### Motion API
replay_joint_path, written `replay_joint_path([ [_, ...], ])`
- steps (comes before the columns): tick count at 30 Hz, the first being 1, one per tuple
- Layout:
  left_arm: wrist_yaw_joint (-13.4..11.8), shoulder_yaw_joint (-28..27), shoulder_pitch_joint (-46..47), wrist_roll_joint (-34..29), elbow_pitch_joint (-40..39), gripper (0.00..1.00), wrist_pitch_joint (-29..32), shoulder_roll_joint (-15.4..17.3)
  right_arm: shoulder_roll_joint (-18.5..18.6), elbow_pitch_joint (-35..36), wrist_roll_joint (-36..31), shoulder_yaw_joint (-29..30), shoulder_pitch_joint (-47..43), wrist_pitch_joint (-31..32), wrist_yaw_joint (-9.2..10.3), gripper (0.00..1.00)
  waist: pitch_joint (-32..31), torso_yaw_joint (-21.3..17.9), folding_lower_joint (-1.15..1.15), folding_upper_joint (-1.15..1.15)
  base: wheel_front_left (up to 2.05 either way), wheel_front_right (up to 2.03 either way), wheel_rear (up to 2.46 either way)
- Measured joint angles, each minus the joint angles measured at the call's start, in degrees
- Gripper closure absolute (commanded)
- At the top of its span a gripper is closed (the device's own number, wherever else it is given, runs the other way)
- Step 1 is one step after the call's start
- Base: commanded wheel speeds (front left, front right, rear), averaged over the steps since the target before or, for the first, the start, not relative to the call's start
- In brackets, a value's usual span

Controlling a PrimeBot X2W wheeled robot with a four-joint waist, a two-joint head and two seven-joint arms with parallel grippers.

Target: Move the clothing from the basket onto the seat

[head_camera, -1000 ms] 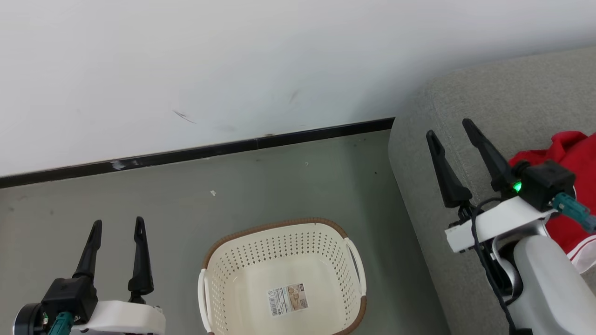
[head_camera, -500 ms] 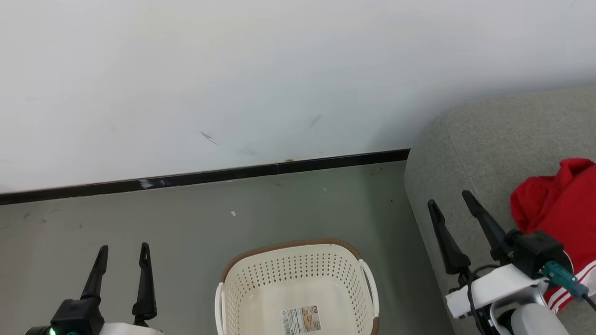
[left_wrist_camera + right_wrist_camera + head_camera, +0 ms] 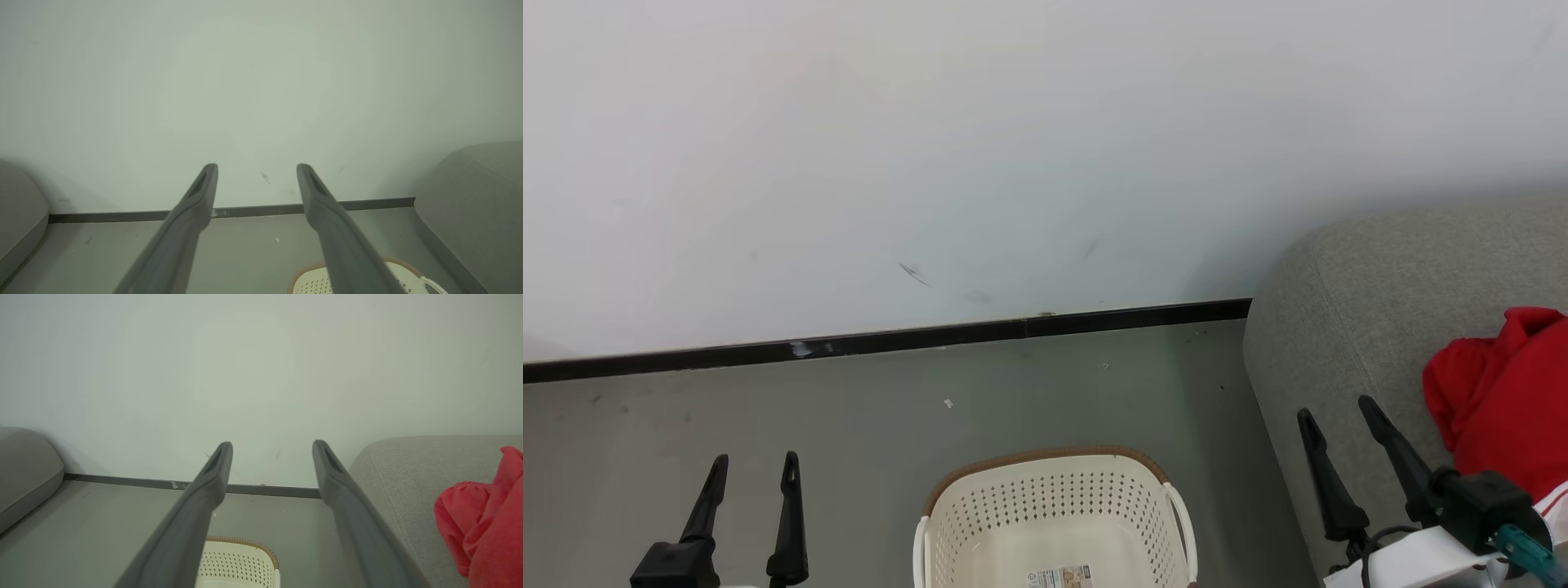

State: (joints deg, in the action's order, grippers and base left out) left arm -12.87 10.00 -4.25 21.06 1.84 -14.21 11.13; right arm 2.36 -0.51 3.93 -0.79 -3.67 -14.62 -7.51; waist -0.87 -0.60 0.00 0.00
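Lying in a crumpled red heap on the grey seat [image 3: 1347,327], the clothing [image 3: 1503,400] is out of the basket [image 3: 1054,506], whose visible bottom shows only a label [image 3: 1058,578], so the job looks finished. Both arms sit low and idle: left hand [image 3: 755,457] over the floor [image 3: 849,408] beside the basket, right hand [image 3: 1335,407] at the seat's edge, each with fingers spread apart, holding nothing.

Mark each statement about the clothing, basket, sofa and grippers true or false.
1. The red clothing lies on the grey sofa. True.
2. The basket holds a red garment. False: its visible inside has just a label.
3. The left gripper and the right gripper are open, holding nothing. True.
4. The basket sits on the sofa. False: it stands on the floor beside it.
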Motion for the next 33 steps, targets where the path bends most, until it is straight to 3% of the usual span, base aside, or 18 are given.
replay_joint_path([
  [33,0.4,0.0,0.0,-0.5,-0.2,0.00,0.0,0.7,-0.1,5.2,2.7,1.0,-4.4,0.0,0.00,0.00,-0.1,0.9,0.00,0.00,0.00,0.00,0.00],
])
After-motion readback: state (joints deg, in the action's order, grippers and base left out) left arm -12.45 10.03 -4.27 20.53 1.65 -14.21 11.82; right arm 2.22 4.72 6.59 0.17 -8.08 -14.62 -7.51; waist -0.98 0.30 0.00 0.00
